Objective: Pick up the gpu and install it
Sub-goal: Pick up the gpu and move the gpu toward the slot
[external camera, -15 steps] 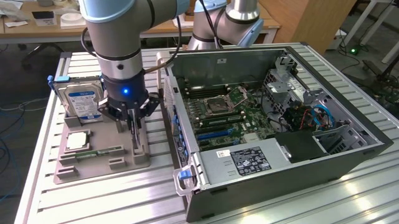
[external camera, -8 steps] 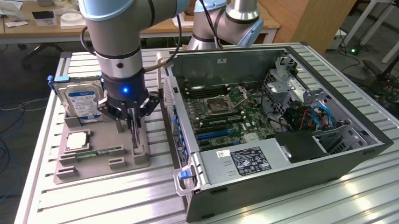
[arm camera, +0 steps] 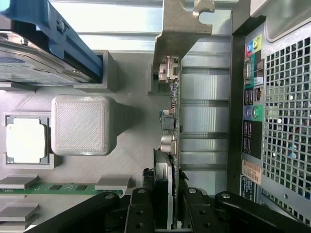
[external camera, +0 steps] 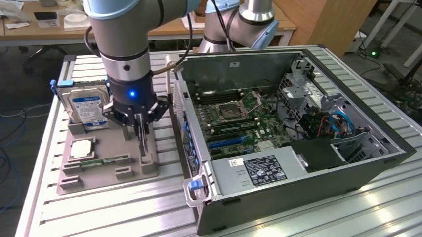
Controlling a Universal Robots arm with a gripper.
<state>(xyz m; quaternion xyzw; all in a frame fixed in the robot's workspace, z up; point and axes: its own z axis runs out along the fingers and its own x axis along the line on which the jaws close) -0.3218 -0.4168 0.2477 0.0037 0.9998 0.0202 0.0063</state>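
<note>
Gripper pinching the gpu on the grey tray, beside the open computer case.

The gripper [external camera: 140,139] [arm camera: 166,195] hangs straight down over the grey tray [external camera: 99,177], at the tray's side nearest the computer case [external camera: 297,163]. Its two black fingers [arm camera: 141,209] press on both faces of the gpu [external camera: 143,149] [arm camera: 174,116], so the card is held between them. The gpu stands on its edge, with its lower end at a tray holder; I cannot tell if it is lifted out. In the wrist view its silver bracket [arm camera: 182,29] points away from the fingers. On the same tray are the hard drive [external camera: 89,106] [arm camera: 39,53], a processor chip [external camera: 80,148] [arm camera: 25,141] and a memory stick [external camera: 105,161] [arm camera: 58,187].
</note>
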